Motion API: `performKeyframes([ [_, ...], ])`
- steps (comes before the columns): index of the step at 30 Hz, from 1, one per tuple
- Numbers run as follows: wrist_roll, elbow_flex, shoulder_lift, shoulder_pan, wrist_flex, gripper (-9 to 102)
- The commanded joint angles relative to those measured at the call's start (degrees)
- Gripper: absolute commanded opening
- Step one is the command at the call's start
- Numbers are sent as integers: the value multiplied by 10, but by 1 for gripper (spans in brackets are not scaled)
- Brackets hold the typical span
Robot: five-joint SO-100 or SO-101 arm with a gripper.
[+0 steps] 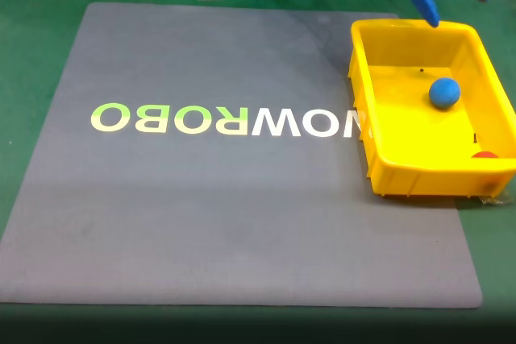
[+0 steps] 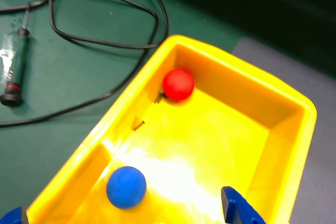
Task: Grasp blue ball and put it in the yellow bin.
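A green table surface (image 1: 32,6) carries a grey mat (image 1: 242,215) printed with pale lettering (image 1: 226,120). The yellow bin (image 1: 385,163) rests on the mat's right edge in the fixed view. Beside the bin, black cables (image 2: 105,40) and a screwdriver (image 2: 14,66) lie on the green.

Open-topped yellow bin (image 2: 294,108), floor free between blue ball (image 2: 126,187) and red ball (image 2: 178,84).
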Motion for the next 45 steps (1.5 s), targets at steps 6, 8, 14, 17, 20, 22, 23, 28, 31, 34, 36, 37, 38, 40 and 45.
performKeyframes([
  [6, -14, 181, 265, 105, 24, 25],
  [8, -24, 229, 329, 142, 54, 14],
  [14, -54, 344, 465, 230, 133, 0],
  [17, -54, 367, 514, 248, 186, 0],
  [20, -47, 390, 557, 258, 226, 0],
  [22, -45, 415, 587, 265, 250, 0],
  [23, -46, 430, 605, 268, 264, 0],
  [28, -50, 491, 681, 281, 337, 0],
  [31, -47, 519, 705, 290, 368, 0],
  [34, -48, 543, 725, 303, 394, 0],
  [36, -53, 565, 741, 313, 397, 0],
  [37, -53, 571, 746, 317, 400, 0],
  [38, -56, 577, 751, 319, 407, 0],
  [40, -57, 587, 758, 320, 418, 0],
  [45, -57, 635, 795, 324, 440, 0],
])
